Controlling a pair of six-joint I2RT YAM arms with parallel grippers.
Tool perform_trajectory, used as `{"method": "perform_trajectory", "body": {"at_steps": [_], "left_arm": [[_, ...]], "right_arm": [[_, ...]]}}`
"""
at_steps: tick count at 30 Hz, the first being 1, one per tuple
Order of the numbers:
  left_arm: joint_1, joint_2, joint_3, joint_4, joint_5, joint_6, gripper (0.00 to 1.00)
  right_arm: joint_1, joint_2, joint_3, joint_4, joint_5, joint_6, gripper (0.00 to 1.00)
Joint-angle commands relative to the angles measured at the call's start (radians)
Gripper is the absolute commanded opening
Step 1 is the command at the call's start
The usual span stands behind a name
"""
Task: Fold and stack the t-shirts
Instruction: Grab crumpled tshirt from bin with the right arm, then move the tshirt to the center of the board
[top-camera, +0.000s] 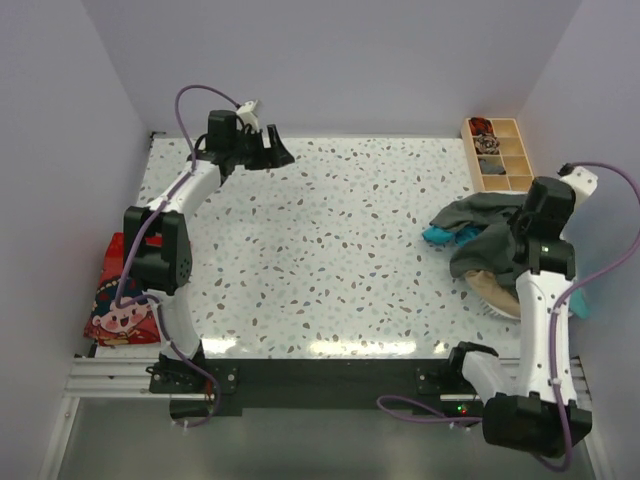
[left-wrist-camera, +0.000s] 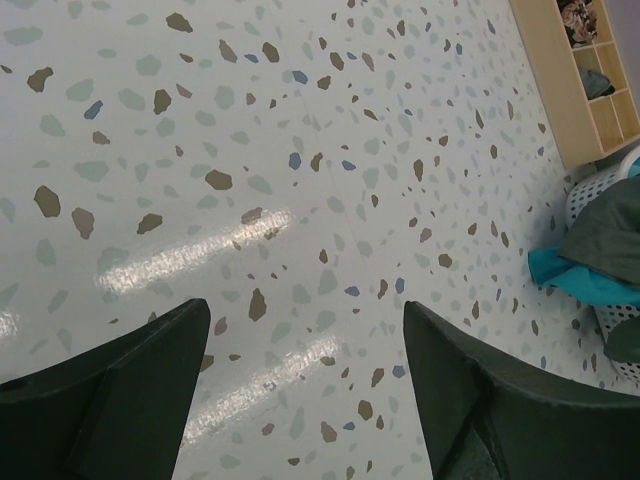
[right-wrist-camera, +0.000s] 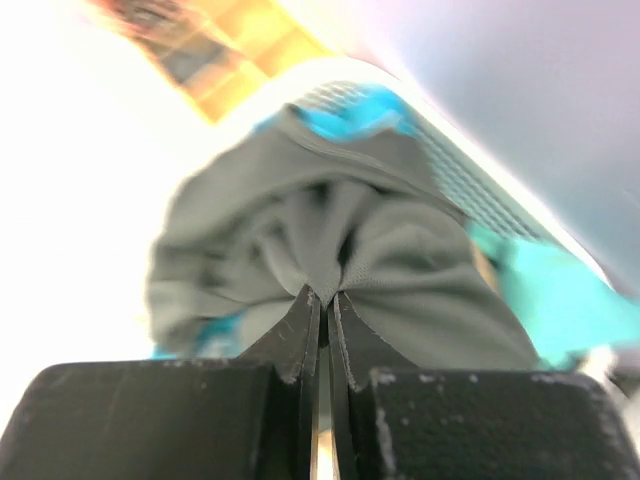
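at the speckled table (top-camera: 330, 250) edge, right hand (right-wrist-camera: 325, 298) clamps the grey-green t-shirt (right-wrist-camera: 410, 260) bunched before it.

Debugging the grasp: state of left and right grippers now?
Left gripper: open, holding nothing.
Right gripper: shut on the grey-green t-shirt.

Top external: fixed high behind the near edge, looking down over the whole worktop (top-camera: 330, 250). Left wrist: held near the far left corner, tilted down across the speckled surface toward the right edge, from well off. Right wrist: pushed very close (blurred, overexposed) to the dark grey-green t-shirt (right-wrist-camera: 400, 270) at the right edge. Shared by all three: that shirt, the white basket (left-wrist-camera: 590, 192), the wooden tray (top-camera: 497, 153) in the far right corner.
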Motion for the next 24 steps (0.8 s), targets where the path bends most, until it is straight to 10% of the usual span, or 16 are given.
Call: {"method": "perform_trajectory", "body": {"at_steps": [1,6,13,24], "left_arm": [[-0.013,-0.006,0.046,0.008,0.002,0.002,0.82],[-0.014,-0.018,0.034,0.01,-0.018,0.002,0.8],[-0.013,-0.05,-0.002,0.04,-0.035,-0.014,0.8],[0.021,-0.177,-0.103,0.046,-0.161,-0.022,0.79]], "right_arm": [[-0.001,-0.054,0.128,0.039,-0.365,-0.06,0.0],[0.004,-0.005,0.279,0.038,-0.904,-0.066,0.0],[0.323,0.202,0.48,0.076,-1.219,-0.062,0.0],[0.738,0.751,0.735,0.015,-0.996,-0.122,0.0]]}}
